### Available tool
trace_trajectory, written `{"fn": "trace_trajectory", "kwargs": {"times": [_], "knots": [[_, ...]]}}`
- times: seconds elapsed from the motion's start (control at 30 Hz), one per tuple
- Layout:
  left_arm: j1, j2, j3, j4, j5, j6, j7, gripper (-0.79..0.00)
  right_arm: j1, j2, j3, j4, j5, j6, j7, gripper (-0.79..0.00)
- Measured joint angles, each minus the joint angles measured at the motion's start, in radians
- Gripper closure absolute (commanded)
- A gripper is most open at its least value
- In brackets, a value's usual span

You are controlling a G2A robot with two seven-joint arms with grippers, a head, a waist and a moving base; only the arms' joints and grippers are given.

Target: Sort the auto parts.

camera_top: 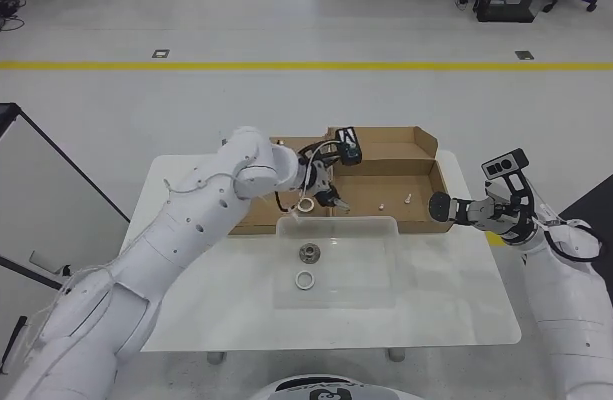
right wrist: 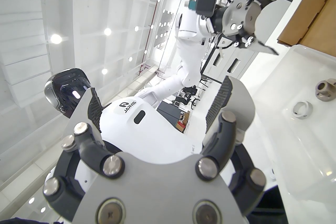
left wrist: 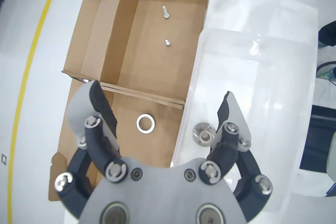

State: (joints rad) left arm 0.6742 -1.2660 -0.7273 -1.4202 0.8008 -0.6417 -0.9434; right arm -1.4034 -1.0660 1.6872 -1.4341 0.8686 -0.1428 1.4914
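Note:
A cardboard box [camera_top: 423, 150] with two compartments stands at the back of the table. A silver ring [left wrist: 145, 123] lies in its left compartment, and two bolts [left wrist: 165, 12] [left wrist: 167, 43] lie in the right one. My left gripper [left wrist: 161, 93] hangs open and empty high above the box. In front of the box a clear tray [camera_top: 386, 295] holds a flanged hub [camera_top: 308, 251] and a white ring [camera_top: 305, 280]. My right gripper [camera_top: 438, 207] is open and empty beside the box's right end, turned sideways.
The white table [camera_top: 456, 300] has bare room right of the tray and along its front edge. The box's raised flaps [camera_top: 386, 135] stand along its far side. In the right wrist view the left gripper [right wrist: 279, 17] shows farther off, above the tray [right wrist: 309, 156].

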Motion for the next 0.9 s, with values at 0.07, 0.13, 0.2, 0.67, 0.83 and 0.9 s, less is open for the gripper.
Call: {"fn": "trace_trajectory", "kwargs": {"times": [0.07,0.13,0.2,0.67,0.83,0.9], "knots": [[0.046,0.021,-0.038,-0.089,-0.014,0.012,-0.068,-0.785,0.0,0.0,0.0,0.0,0.0,0.0,0.0,-0.785],[0.076,0.035,-0.063,-0.149,-0.036,0.03,-0.126,-0.785,0.0,0.0,0.0,0.0,0.0,0.0,0.0,-0.785],[0.093,0.045,-0.075,-0.201,-0.062,0.042,-0.202,-0.785,0.0,0.0,0.0,0.0,0.0,0.0,0.0,-0.785],[-0.09,0.077,0.211,-0.19,-0.266,0.179,-0.414,-0.785,0.0,0.0,0.0,0.0,0.0,0.0,0.0,-0.785],[-0.16,0.086,0.324,-0.166,-0.364,0.183,-0.419,-0.785,0.0,0.0,0.0,0.0,0.0,0.0,0.0,-0.785],[-0.185,0.092,0.367,-0.162,-0.391,0.173,-0.408,-0.785,0.0,0.0,0.0,0.0,0.0,0.0,0.0,-0.785]]}}
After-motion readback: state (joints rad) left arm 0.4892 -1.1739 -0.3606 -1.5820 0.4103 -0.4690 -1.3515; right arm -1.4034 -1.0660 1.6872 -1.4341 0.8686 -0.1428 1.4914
